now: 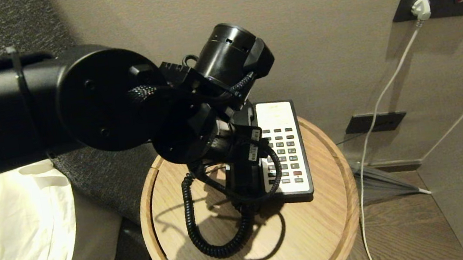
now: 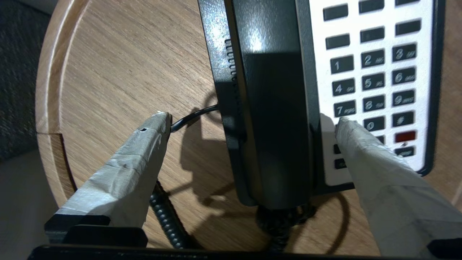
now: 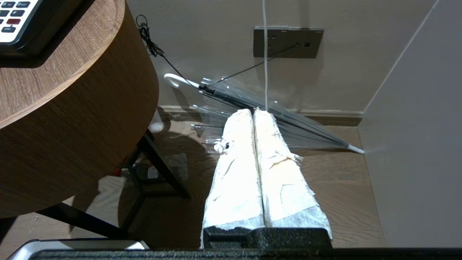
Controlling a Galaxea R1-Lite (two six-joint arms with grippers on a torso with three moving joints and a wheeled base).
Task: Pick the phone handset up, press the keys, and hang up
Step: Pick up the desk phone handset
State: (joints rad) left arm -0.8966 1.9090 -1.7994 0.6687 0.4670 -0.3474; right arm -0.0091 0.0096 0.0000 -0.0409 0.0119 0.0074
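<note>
Long black plastic phone handset [image 2: 276, 108] lies in the cradle beside the white keypad [image 2: 375, 83]. Left gripper [image 2: 252, 122] jaws released, straddling handset without contact. Right gripper [image 3: 253, 113] clenched, empty, well apart from the handset.

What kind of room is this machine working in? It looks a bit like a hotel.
Probably a hotel bedroom. A corded desk phone with many preset keys sits on a round wooden bedside table, white bedding lies beside a padded grey headboard, and a clear umbrella lies on the wooden floor.
</note>
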